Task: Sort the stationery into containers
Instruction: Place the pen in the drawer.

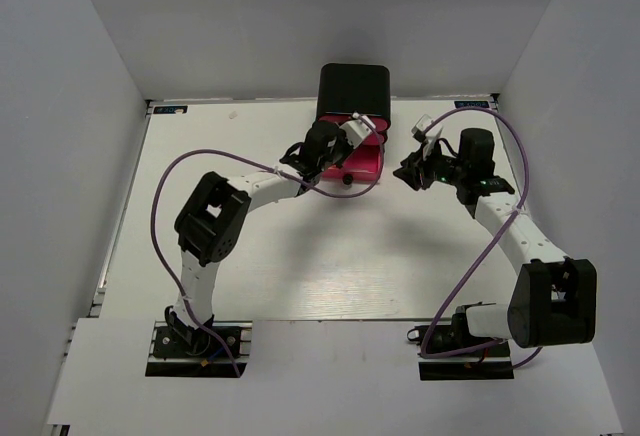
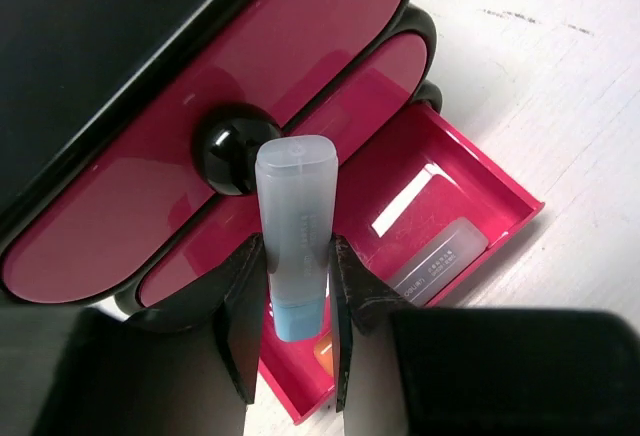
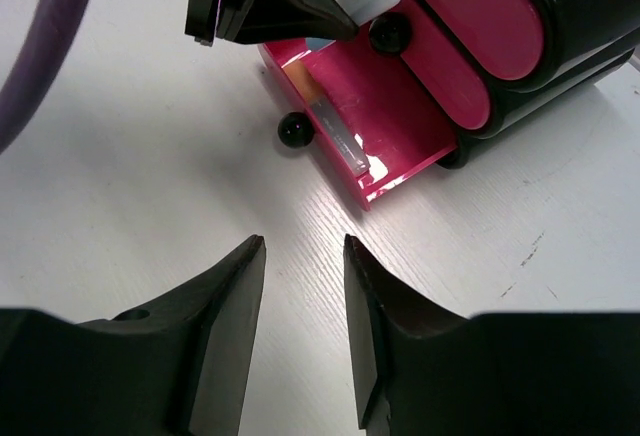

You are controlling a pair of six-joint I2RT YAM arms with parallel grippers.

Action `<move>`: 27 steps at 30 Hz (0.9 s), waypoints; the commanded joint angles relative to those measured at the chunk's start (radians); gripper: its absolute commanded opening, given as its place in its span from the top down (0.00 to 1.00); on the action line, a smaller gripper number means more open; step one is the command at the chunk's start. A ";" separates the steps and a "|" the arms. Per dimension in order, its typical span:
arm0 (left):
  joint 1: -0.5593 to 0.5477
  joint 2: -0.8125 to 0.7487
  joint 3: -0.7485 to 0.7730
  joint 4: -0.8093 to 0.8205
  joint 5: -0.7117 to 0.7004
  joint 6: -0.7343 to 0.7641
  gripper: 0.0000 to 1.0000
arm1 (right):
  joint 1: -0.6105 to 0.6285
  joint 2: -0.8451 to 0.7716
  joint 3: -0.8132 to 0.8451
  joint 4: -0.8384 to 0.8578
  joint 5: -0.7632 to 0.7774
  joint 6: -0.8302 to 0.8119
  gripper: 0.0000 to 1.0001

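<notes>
At counter (image 1: pixel 300 276) far edge, left pincer (image 2: pixel 297 261) grips light-blue marker (image 2: pixel 296 206) above open bottom drawer (image 2: pixel 485 184); right pincer (image 3: pixel 305 256), jaws apart and empty, hovers near drawer's front corner.

Faint print on capped marker (image 2: pixel 440 261) in open drawer (image 2: pixel 400 156) — illegible (too small); no readable text.
</notes>
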 commanded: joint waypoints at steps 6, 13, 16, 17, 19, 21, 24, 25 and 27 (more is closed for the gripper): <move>0.001 -0.061 -0.024 0.075 0.013 -0.024 0.62 | -0.014 -0.007 -0.019 -0.004 -0.023 -0.020 0.55; 0.001 -0.098 -0.056 0.075 0.023 -0.033 0.52 | -0.013 -0.010 -0.028 0.002 -0.021 -0.023 0.53; 0.001 -0.118 -0.077 0.084 0.023 -0.042 0.50 | -0.013 -0.016 -0.037 0.005 -0.020 -0.023 0.52; 0.001 -0.118 -0.086 0.084 0.023 -0.051 0.50 | -0.011 -0.016 -0.036 0.007 -0.018 -0.024 0.52; 0.001 -0.146 -0.087 0.084 0.023 -0.080 0.50 | -0.014 -0.020 -0.037 0.002 -0.020 -0.020 0.52; 0.001 -0.199 -0.087 0.072 0.001 -0.135 0.46 | -0.013 -0.030 -0.039 0.002 -0.023 -0.017 0.49; 0.001 -0.302 -0.113 -0.010 -0.068 -0.408 0.33 | -0.014 -0.030 -0.036 0.011 0.009 0.005 0.10; 0.001 -0.328 -0.143 -0.061 -0.080 -0.559 0.31 | -0.011 -0.025 -0.040 0.022 0.031 0.013 0.10; 0.001 -0.379 -0.229 -0.087 -0.059 -0.696 0.31 | -0.014 -0.014 -0.051 0.028 0.051 0.025 0.10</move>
